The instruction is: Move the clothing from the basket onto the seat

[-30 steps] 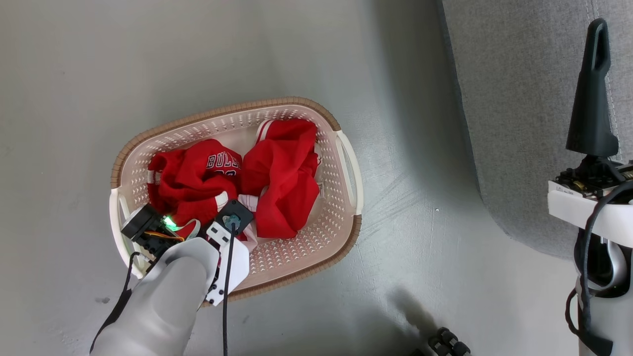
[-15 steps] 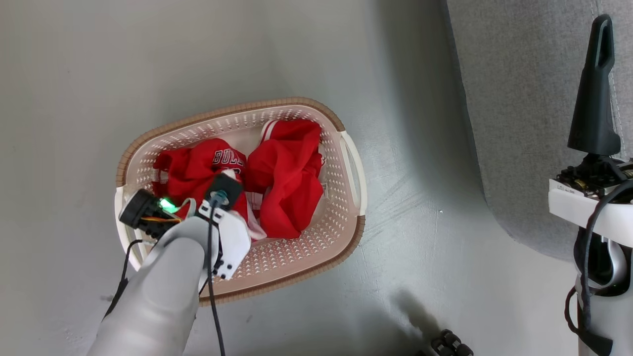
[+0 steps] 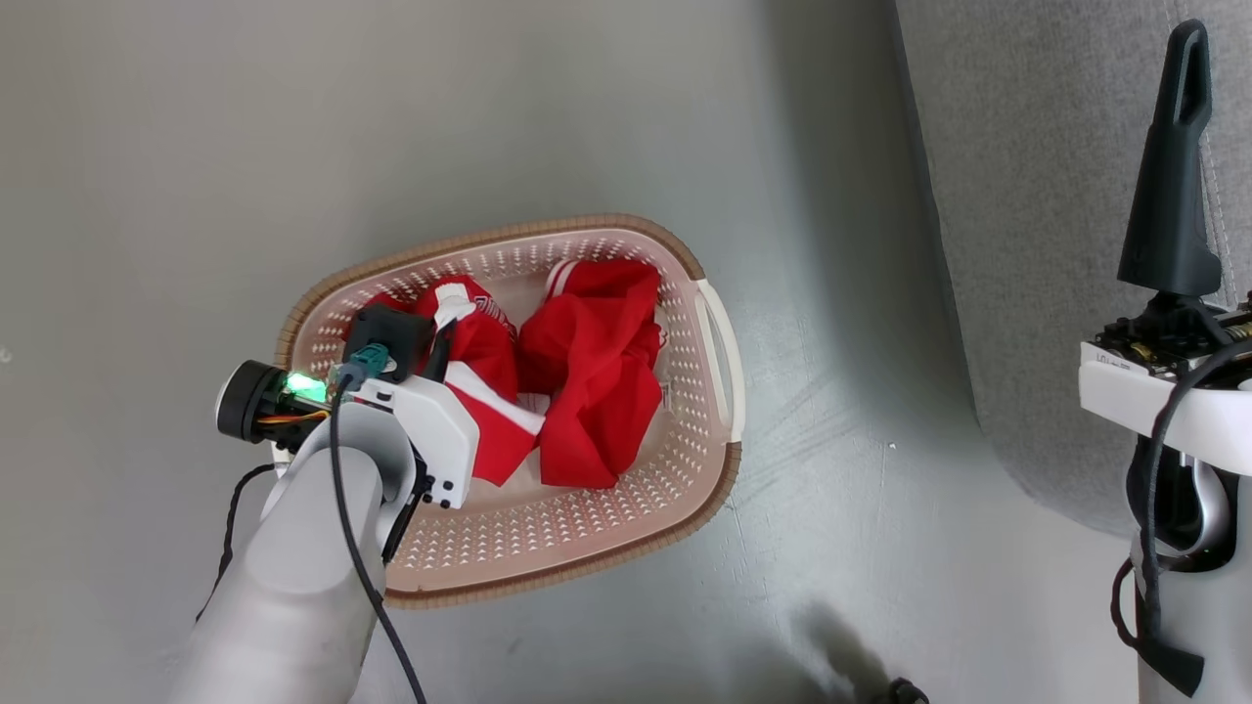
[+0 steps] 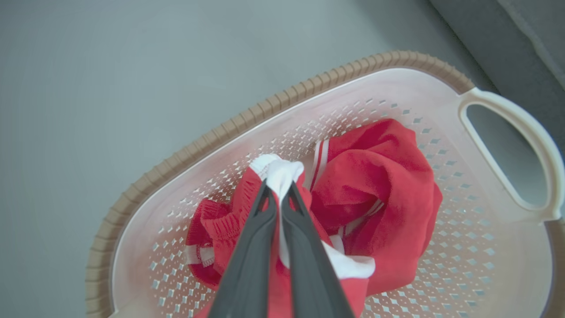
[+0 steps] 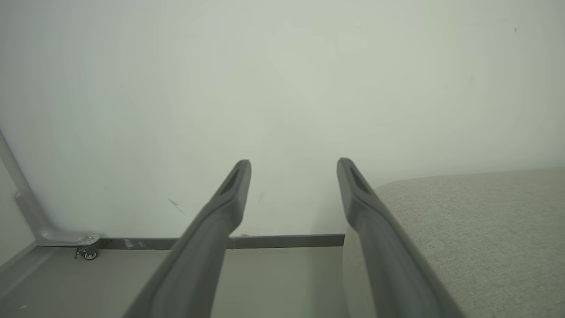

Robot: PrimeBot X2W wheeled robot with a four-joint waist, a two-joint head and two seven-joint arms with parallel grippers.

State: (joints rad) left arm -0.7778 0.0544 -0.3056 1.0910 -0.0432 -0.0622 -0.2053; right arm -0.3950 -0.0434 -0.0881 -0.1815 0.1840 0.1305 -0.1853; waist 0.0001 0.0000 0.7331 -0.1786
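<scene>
The clothing (image 3: 577,372) is all inside the basket (image 3: 509,235): two red pieces with white trim, touching each other near the middle of the basket. The left gripper (image 4: 277,196) has its fingers pressed together on a white-edged fold of the held garment (image 4: 220,229), which lies on the side of the basket far from the white handle (image 3: 722,342). The second garment (image 4: 379,194) lies on the handle side. The right gripper (image 5: 293,170) has its fingers wide apart and holds nothing; it is well away from the basket, over the edge of the seat (image 3: 1037,196). For this step, I think you do best to lift straight up above the basket until the hanging cloth is clear of the brown rim, and only then to go sideways. The fabric looks thin and slippery, so do not loosen the pinch. Watch that the second garment does not rise with the first, because they touch. The seat stands beyond the handle side of the basket, across a strip of floor (image 3: 831,469); let go only over it. About writing: the lettering on the held garment is only partly in sight, and I can read no whole word or brand anywhere now.
</scene>
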